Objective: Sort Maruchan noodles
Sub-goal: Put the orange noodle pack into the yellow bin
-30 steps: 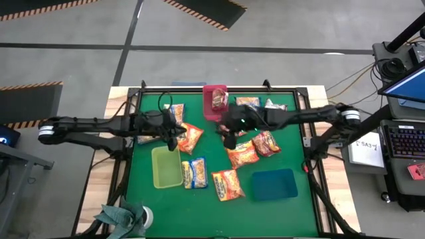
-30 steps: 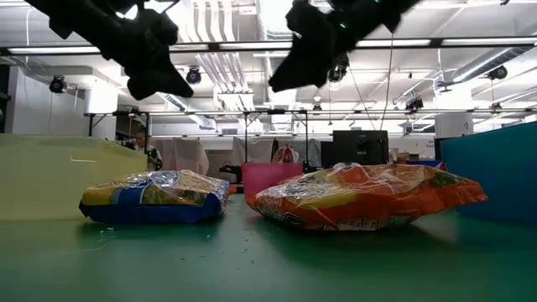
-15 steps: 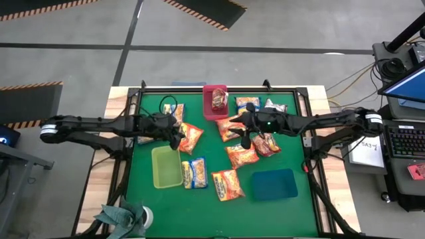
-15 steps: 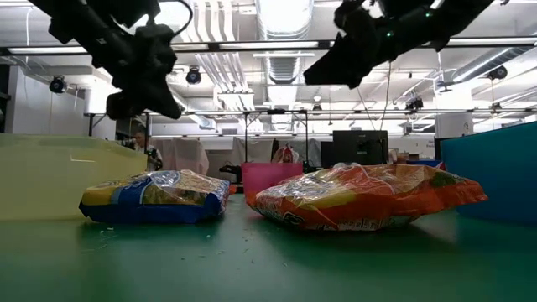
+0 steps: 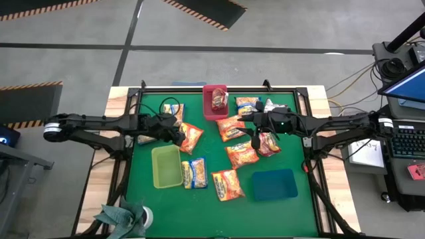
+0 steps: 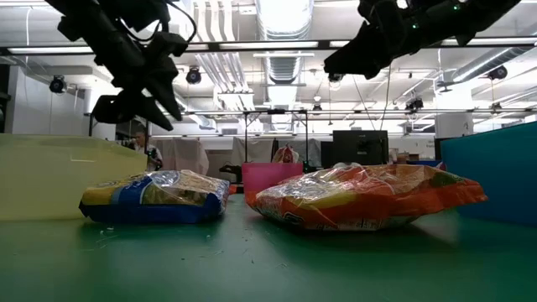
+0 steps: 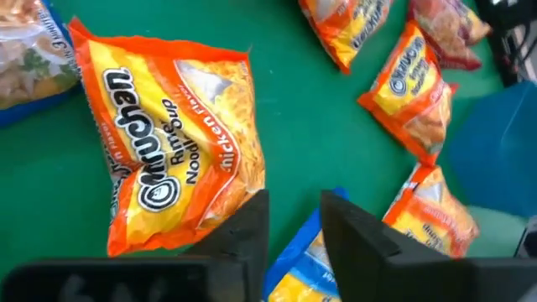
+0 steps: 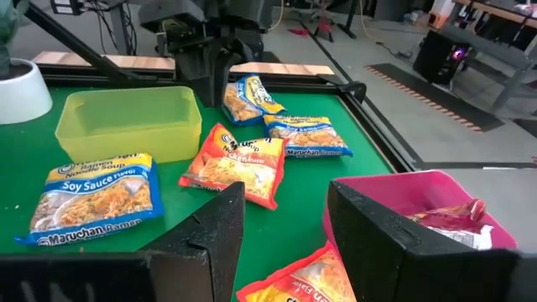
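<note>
Several Maruchan packets lie flat on the green table. My left gripper (image 5: 179, 137) (image 7: 294, 226) hovers open beside an orange packet (image 5: 191, 138) (image 7: 176, 159), with a blue-and-yellow packet (image 7: 302, 268) showing below its fingers. My right gripper (image 5: 255, 138) (image 8: 285, 226) hovers open and empty among the orange packets right of centre (image 5: 242, 154), next to a reddish one (image 5: 267, 143). In the low view both grippers (image 6: 126, 105) (image 6: 352, 63) are raised above a blue packet (image 6: 155, 197) and an orange packet (image 6: 369, 197). A dark red packet (image 5: 219, 99) lies in the red tray (image 5: 207, 106).
A yellow-green tray (image 5: 166, 166) sits near left of centre and a blue tray (image 5: 273, 184) near right. More packets lie at the far edge (image 5: 247, 104) and near the middle (image 5: 194, 172) (image 5: 227, 184). A potted plant (image 5: 123, 216) stands at the near left corner.
My right gripper has moved from beside the red tray toward the table's right edge, uncovering an orange packet that lay beneath it. My left gripper has lowered a little and edged toward the orange packet. No packet has moved.
</note>
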`<state>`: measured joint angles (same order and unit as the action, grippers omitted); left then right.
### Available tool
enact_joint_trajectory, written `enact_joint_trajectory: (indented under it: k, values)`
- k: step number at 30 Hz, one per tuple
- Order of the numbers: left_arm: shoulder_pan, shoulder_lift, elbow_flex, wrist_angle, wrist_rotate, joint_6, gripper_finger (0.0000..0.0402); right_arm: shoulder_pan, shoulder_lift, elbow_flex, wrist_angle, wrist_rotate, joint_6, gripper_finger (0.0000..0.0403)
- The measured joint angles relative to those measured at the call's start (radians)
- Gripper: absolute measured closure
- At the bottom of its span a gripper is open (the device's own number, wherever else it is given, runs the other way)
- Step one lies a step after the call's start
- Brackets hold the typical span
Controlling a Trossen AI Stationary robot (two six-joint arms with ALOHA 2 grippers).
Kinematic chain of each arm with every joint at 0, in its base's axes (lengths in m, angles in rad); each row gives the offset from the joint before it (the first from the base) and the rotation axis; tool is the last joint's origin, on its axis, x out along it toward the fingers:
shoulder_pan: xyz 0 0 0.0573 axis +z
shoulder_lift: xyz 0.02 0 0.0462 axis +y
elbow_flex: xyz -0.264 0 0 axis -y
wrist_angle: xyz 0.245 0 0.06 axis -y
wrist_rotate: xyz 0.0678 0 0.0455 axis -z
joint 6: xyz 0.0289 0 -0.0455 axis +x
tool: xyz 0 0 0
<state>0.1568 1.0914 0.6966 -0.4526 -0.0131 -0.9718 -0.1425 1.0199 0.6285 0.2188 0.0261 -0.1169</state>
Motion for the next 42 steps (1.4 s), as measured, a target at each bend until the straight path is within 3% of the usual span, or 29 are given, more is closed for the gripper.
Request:
enact_joint_trajectory:
  k: [6,12,24,36,42]
  values:
    - [0.046,0.057,0.022,-0.079,0.000,-0.075,0.0215,0.000,-0.018,-0.006,0.000,0.000,-0.007,0.0240]
    - [0.123,0.139,0.017,-0.077,0.061,-0.004,0.0166,0.000,-0.016,-0.008,-0.002,0.000,-0.012,0.0243]
    - [0.260,0.259,0.024,-0.052,0.084,0.205,0.0162,0.000,-0.007,-0.009,-0.004,0.000,-0.008,0.0243]
    - [0.263,0.356,0.023,0.026,0.112,0.231,0.0164,0.000,-0.007,-0.010,-0.004,0.000,-0.012,0.0243]
    - [0.263,0.376,0.023,0.046,0.112,0.257,0.0193,0.000,-0.007,-0.011,-0.004,0.000,-0.016,0.0243]
